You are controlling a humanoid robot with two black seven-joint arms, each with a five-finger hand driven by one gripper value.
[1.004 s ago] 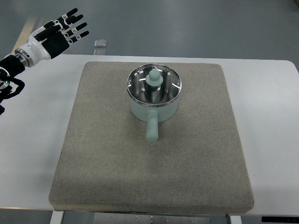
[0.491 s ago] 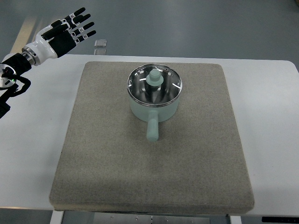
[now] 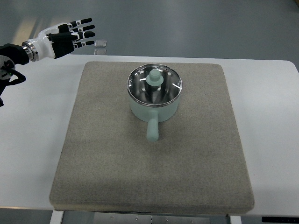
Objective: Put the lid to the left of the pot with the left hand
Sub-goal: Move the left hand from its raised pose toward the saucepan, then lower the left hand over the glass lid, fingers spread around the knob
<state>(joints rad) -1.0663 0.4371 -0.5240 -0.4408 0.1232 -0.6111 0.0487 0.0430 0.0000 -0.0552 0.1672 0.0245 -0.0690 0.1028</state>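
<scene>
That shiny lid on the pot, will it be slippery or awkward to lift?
The lid looks like polished metal, so its surface is probably slick. Its pale green knob stands up in the middle and likely gives the fingers a firmer hold. It looks rigid and fairly light, and sits level on the pot.

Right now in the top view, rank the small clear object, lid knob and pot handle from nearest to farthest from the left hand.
From the left hand:
1. Small clear object, just right of the fingertips.
2. Lid knob, mat centre-top.
3. Pot handle, pointing toward the camera.
</scene>
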